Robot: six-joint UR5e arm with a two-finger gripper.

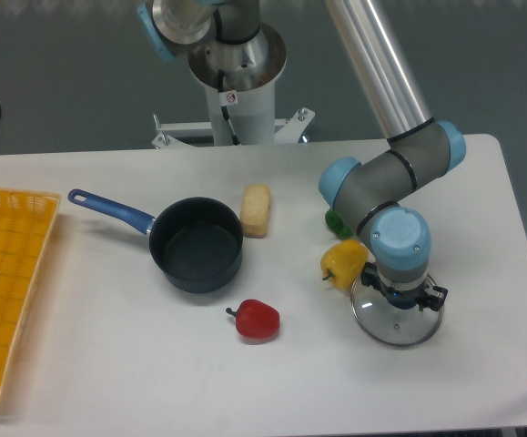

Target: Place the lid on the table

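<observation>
The lid (397, 318) lies low at the near right of the table (108, 364), seemingly on or just above it, right beside a yellow pepper (343, 262). The gripper (397, 300) sits straight over its knob; the wrist hides the fingers, so their state cannot be told. This looks like the set-down step. Next would be a straight lift. The near edge is close, and the pepper crowds the left; open room lies right.

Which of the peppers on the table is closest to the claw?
The yellow pepper. It sits right beside the lid under the claw. The red pepper lies farther left, and the green pepper is mostly hidden behind the arm.
</observation>
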